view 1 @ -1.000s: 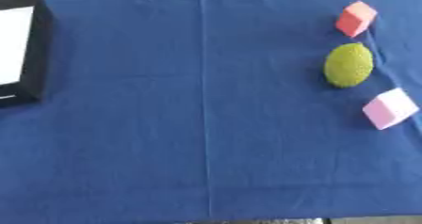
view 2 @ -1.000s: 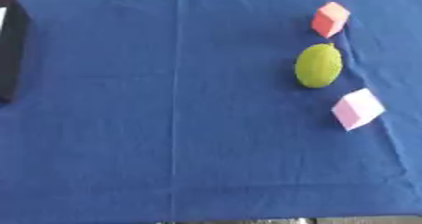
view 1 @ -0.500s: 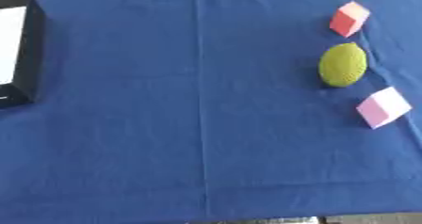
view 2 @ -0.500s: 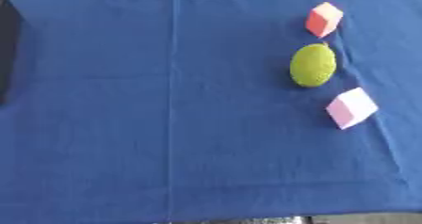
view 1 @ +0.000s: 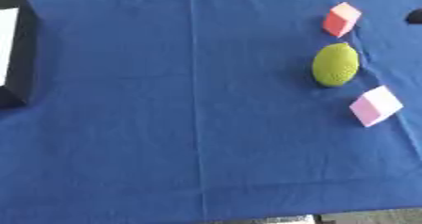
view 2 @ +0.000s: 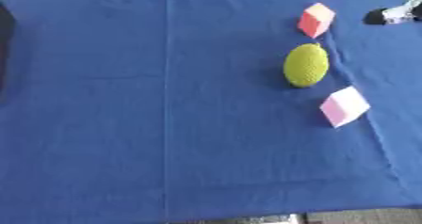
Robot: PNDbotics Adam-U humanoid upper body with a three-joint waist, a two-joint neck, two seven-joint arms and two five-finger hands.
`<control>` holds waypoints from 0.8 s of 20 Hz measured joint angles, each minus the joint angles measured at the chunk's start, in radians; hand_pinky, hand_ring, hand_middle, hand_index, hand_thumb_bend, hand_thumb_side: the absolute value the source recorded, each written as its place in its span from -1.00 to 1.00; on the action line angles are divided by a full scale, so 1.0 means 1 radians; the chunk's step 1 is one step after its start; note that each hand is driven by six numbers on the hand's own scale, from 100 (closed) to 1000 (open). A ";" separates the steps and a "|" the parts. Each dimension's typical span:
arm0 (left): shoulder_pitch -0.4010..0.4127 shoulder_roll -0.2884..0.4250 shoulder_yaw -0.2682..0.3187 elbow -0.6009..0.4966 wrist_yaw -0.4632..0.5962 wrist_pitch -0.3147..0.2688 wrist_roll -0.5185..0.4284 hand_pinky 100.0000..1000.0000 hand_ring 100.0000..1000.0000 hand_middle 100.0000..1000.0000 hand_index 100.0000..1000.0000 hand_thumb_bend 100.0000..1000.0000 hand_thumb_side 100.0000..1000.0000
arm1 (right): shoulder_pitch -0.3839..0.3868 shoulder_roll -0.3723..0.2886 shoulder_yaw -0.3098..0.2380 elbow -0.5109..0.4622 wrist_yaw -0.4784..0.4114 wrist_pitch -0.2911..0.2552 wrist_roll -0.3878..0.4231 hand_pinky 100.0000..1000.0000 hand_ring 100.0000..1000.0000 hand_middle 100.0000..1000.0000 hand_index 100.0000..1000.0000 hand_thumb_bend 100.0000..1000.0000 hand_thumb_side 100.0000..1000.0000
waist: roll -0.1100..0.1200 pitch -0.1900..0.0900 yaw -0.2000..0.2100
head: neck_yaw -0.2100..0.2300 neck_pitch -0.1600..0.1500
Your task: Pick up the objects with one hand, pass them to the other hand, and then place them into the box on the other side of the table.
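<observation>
— Objects first: where do they lie?

— All three sit in a loose column on the right side of the blue cloth [view 1: 198, 124]. Farthest is a red block [view 1: 340, 19], turned at an angle; nearer is a yellow-green textured ball [view 1: 336, 64], just beside the block but apart from it; nearest is a pink block [view 1: 376, 105], also angled, a little to the right of the ball.

— And the box?

— The black box [view 1: 20, 53] is at the far left edge, well apart from everything, with a pale inside. That spread looks deliberate: a pick on the right, a pass in the middle, a drop on the left.

— Which hand is working?

— Only the right hand [view 2: 389, 15] shows, and barely (a dark tip with a pale part behind it at the upper right edge). It is near the red block, not touching it. Whether its fingers are spread or curled, I cannot tell. The left hand is out of sight.

— Anything in the way?

— Nothing lies between the objects and the box. I'd judge the ball the awkward one, since it may roll if nudged while a neighbouring block is reached for.
</observation>
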 measured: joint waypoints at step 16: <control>0.006 0.005 0.000 -0.002 -0.003 0.001 0.001 0.69 0.66 0.60 0.71 -0.26 0.45 | 0.081 -0.019 0.015 -0.149 0.194 -0.048 0.151 0.83 0.71 0.72 0.73 0.09 -0.56 | 0.007 -0.001 -0.013 | -0.068 0.010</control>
